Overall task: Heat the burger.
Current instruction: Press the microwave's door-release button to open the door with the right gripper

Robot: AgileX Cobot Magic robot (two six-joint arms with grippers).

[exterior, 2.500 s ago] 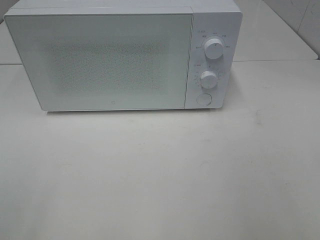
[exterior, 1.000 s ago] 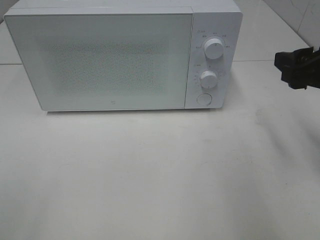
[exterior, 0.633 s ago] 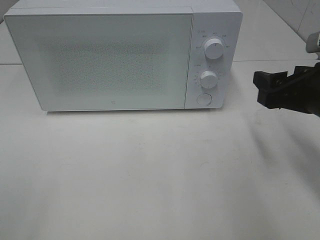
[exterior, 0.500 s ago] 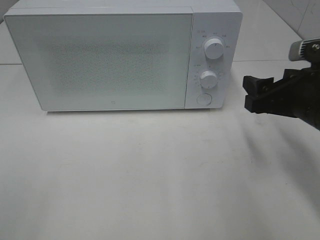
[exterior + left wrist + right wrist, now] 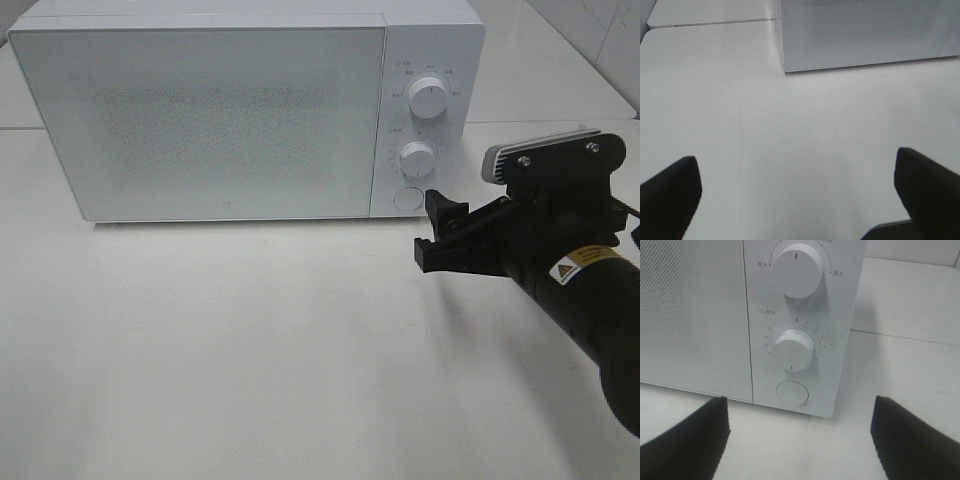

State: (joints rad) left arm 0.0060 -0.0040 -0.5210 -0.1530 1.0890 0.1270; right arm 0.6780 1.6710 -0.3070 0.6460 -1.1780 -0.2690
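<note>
Table: white (image 5: 250, 340), carrying a white microwave (image 5: 220, 110), door shut.
Room: pale tiled wall (image 5: 600, 30) behind.
Right arm (image 5: 590, 290): low over the table, my jaws spread, facing the round button (image 5: 792, 393) under the timer knob (image 5: 794, 350), near it.
Left jaws: spread above the table, before the microwave's left corner.
Burger: I cannot tell where; no view shows it.

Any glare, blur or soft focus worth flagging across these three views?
Exterior high: flat, even light, with grainy speckle on the microwave door; the right hand is sharp. Left wrist: the table looks washed out, and the left hand shows dark, soft-edged fingers. Right wrist: the lower dial and its print are crisp.
</note>
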